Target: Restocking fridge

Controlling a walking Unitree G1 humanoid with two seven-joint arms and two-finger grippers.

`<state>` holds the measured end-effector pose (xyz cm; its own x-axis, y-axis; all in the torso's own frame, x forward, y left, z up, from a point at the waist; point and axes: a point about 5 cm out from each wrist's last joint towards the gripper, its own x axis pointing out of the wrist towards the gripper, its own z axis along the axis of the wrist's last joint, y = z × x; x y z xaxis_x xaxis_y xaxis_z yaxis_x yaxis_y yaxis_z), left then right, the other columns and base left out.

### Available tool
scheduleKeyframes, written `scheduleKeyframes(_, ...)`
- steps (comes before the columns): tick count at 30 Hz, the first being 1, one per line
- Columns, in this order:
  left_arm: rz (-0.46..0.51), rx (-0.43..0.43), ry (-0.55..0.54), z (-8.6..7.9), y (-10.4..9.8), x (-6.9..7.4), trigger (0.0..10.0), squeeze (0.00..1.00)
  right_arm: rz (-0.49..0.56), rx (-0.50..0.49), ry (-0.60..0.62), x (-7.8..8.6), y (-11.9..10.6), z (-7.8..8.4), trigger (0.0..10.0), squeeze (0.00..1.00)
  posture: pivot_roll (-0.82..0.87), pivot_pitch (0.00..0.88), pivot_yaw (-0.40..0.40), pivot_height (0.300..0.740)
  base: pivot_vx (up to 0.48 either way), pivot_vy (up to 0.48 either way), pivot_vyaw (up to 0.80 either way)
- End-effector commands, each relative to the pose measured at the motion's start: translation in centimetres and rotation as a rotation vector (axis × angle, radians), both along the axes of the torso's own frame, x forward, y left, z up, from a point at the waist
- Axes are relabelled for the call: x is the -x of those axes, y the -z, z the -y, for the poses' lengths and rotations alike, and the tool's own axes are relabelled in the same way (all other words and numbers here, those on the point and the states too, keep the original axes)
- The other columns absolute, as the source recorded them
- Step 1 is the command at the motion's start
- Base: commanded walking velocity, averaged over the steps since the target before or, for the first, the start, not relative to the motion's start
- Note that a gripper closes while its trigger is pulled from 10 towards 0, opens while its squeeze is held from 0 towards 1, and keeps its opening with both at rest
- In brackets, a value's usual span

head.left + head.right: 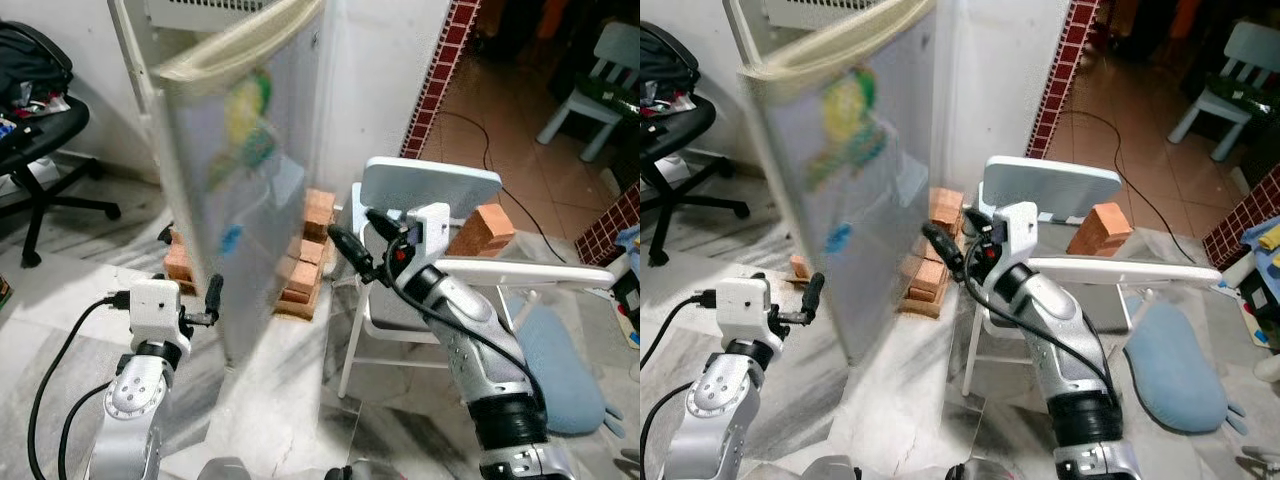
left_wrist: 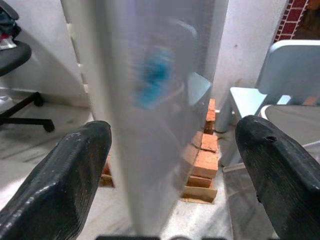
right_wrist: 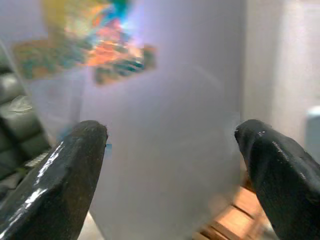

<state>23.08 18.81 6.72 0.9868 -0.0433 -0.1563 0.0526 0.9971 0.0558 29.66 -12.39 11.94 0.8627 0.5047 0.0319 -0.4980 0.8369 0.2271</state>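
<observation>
Left to right: black office chair (image 1: 40,150) far left with clutter on the seat, well apart from the action. Left gripper (image 1: 210,300) raised low beside the fridge door (image 1: 240,180), fingers spread wide in the left wrist view, left finger (image 2: 65,185) and right finger (image 2: 280,175) straddling the door's edge in frame, nothing pinched; can't tell if either is touching it. Door is blurred, so my read is it's swinging; colourful stickers (image 1: 845,125) on its face, cream seal strip (image 1: 240,45) along the top edge. Fridge sits on a stack of bricks (image 1: 305,265) over a wooden pallet. Can't see into the cabinet from here, so shelf contents unknown. Right gripper (image 1: 345,250) is up near the door's outer face, pointed at it; right wrist view shows fingers (image 3: 65,185) spread apart with the stickered panel between them in frame, holding nothing. Behind the right arm: pale blue child's chair (image 1: 430,185), one loose brick (image 1: 490,228) near it, blue cushion (image 1: 560,375) on the marble floor (image 1: 280,400), a white child's chair (image 1: 600,90) in the tiled room beyond. Progress: looks early. Neither hand carries any item, and no groceries are visible anywhere. Judging from that, the door-handling step is under way; fetching and placing stock is still all to do.
</observation>
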Motion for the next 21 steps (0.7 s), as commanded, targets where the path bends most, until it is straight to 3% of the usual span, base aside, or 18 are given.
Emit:
scheduleKeyframes(1, -0.019, 0.002, 0.002, 0.0, 0.3, 0.3, 10.0, 0.00, -0.014, 0.035, 0.095, 0.1, 0.0, 0.8, 10.0, 0.00, 0.15, 0.000, -0.061, 0.740, 0.000, 0.000, 0.00)
scheduleKeyframes(5, -0.026, 0.003, 0.000, 0.0, 0.3, 0.3, 10.0, 0.00, -0.024, 0.105, 0.211, 0.3, 0.8, 1.4, 10.0, 0.00, 0.15, 0.000, -0.056, 0.740, 0.000, 0.000, 0.00)
scheduleKeyframes(11, -0.031, 0.003, 0.002, -0.1, 0.4, 0.3, 10.0, 0.00, -0.047, 0.134, 0.310, 0.5, 1.6, 1.7, 10.0, 0.00, 0.14, 0.000, -0.051, 0.740, 0.000, 0.000, 0.00)
scheduleKeyframes(21, -0.031, 0.003, 0.002, -0.1, 0.4, 0.3, 10.0, 0.00, -0.047, 0.134, 0.310, 0.5, 1.6, 1.7, 10.0, 0.00, 0.14, 0.000, -0.051, 0.740, 0.000, 0.000, 0.00)
